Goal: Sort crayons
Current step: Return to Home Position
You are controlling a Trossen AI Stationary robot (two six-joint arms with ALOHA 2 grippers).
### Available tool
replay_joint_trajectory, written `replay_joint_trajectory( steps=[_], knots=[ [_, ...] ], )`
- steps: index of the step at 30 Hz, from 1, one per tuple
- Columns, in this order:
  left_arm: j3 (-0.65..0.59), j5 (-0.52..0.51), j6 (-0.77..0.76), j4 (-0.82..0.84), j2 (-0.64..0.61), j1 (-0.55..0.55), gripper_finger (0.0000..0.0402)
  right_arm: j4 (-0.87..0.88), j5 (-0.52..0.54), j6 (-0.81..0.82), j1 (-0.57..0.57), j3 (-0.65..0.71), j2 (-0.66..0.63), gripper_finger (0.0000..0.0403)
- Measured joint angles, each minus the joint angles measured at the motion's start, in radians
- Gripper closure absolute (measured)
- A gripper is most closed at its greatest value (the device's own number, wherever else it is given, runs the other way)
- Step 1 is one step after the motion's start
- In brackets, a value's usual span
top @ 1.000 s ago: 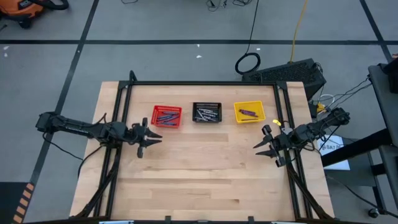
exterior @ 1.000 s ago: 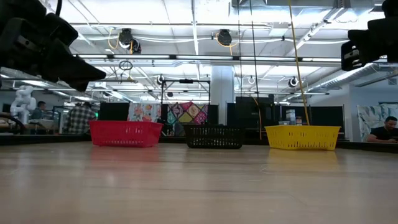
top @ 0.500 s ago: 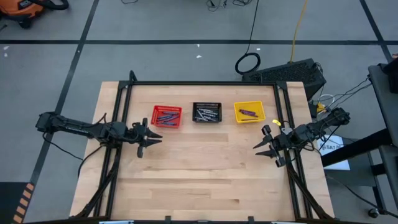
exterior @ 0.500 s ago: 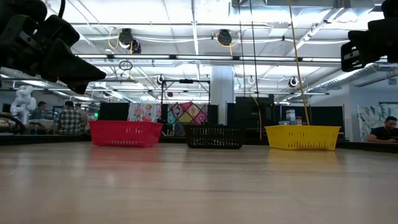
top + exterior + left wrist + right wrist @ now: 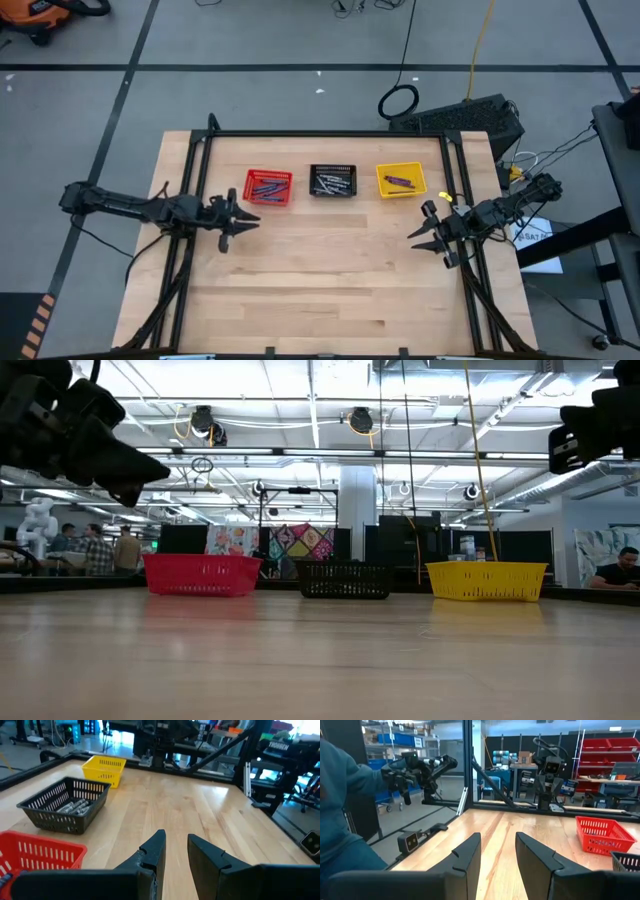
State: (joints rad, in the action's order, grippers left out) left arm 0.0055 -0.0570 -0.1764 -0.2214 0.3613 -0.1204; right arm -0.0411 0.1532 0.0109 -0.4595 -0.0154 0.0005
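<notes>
Step in hand, as I judge it: going home w/ my left arm only, sorting looks done. No loose crayon shows on the bare wood of the table (image 5: 330,290) in the high view, and the low view shows none on the near boards either.

My left gripper (image 5: 176,837) hovers above the table's left part, just near and left of the red basket (image 5: 247,188). Its fingers are apart w/ nothing between them. My right gripper (image 5: 498,837) hovers over the right edge, near and right of the yellow basket (image 5: 379,180). Same there: fingers apart, nothing held.

The crayons all lie in the three baskets, which stand in a row at the far side:
- blue crayons (image 5: 268,186) in the red basket, left
- grey ones (image 5: 331,183) in the black basket (image 5: 312,181), middle
- a dark crayon (image 5: 398,180) in the yellow one, right; exact count there I can't tell.

Rel. to my fingers: every crayon is farther off than either gripper and inboard of it. The blue lot is nearest my left fingers, the yellow basket's crayon nearest my right, none touching.

Next move, I reckon: fold the left arm back toward its own side, fingers left as they are, and keep clear of the basket rims.
</notes>
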Motion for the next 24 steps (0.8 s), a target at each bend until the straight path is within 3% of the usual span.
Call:
replay_joint_trajectory(
  steps=[24],
  knots=[
    [-0.001, 0.0, 0.0, 0.026, -0.361, 0.0, 0.0317, -0.001, 0.001, 0.0, 0.0, 0.0, 0.0, 0.0293]
  ],
)
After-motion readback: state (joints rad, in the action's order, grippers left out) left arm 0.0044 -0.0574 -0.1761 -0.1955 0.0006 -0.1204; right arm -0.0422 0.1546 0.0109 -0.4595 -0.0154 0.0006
